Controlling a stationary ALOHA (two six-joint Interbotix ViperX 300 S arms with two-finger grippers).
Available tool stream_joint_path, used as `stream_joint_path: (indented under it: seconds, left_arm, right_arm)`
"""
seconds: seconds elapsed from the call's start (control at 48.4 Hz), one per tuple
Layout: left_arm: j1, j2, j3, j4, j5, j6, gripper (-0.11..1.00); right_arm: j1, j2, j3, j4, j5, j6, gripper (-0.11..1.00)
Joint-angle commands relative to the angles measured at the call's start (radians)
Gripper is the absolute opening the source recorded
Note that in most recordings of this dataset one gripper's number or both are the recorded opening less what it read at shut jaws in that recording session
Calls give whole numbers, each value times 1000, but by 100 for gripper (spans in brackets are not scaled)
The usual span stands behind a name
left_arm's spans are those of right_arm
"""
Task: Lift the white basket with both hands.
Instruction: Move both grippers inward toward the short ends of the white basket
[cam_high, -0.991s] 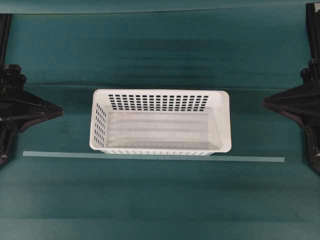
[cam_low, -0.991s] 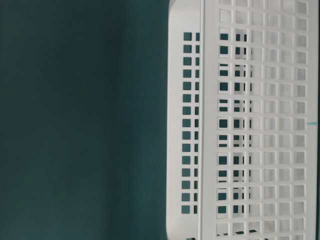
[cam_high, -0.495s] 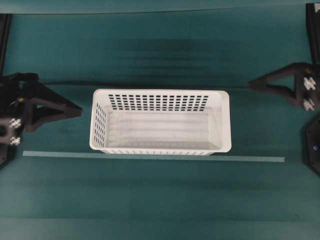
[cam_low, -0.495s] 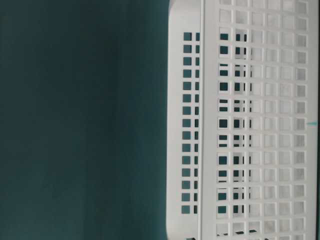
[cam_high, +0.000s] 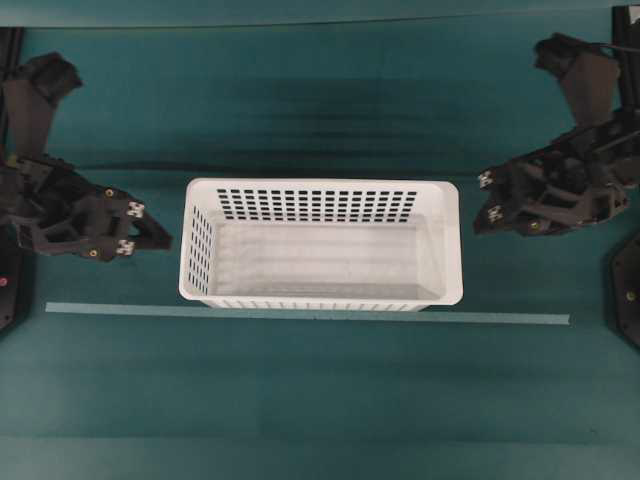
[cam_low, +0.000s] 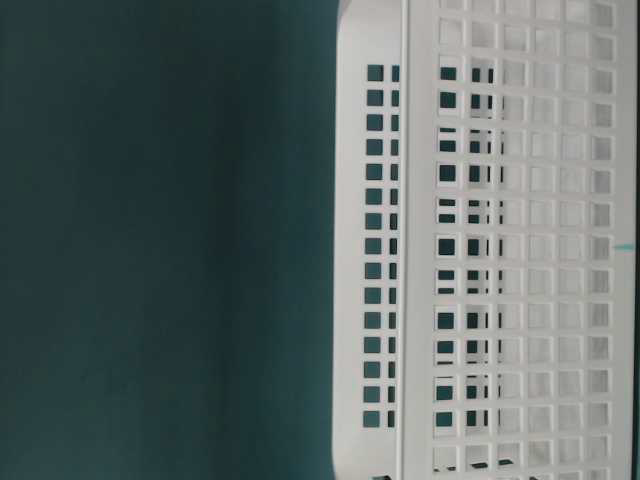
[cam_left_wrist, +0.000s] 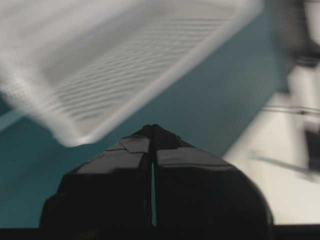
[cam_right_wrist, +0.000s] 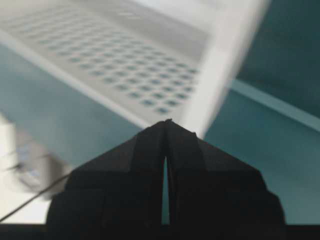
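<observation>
While both arms flank it: the white basket (cam_high: 320, 244) sits on the green table (cam_high: 320, 400), and it serves as the landmark for every place below.

Overhead, basket: upright, open side up, nothing inside it; a pale tape strip (cam_high: 500, 318) on the cloth runs along its near long wall.
Overhead, left gripper (cam_high: 160, 238): just beside the basket's left short wall, tip pointing at it, apart from it; jaws pressed together, holding nothing.
Overhead, right gripper (cam_high: 482, 205): just beside the basket's right short wall, a narrow gap of cloth between; jaws closed, holding nothing.

Table level, basket (cam_low: 500, 250): its slotted walls fill the right half of the view, green cloth to the left; neither gripper shows.

Left wrist, left gripper (cam_left_wrist: 152, 131): fingers meet at the tip; the blurred basket (cam_left_wrist: 125, 60) lies ahead and above the tip, not touched.

Right wrist, right gripper (cam_right_wrist: 166, 124): fingers meet at the tip; the basket's blurred corner (cam_right_wrist: 220, 65) lies just ahead, contact unclear.
</observation>
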Motion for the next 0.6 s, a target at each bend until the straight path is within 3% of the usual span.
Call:
stream_joint_path:
  seconds: [0.0,0.083,0.206,0.578]
  left_arm:
    - [26,52,-44,8,129,-3,-3]
    - [41,84,-66,11,172,0,-3]
    - [44,121,-84,11,172,6,-3]
    - [40,115,-72,11,104,14,0]
  right_arm:
    - [9,63,-51,-57,72,34,0]
    - [14,98,-84,-103,144,60,0]
    - [21,137,-115,-129,212,63,0]
    - [44,173,-110,-129,178,64,0]
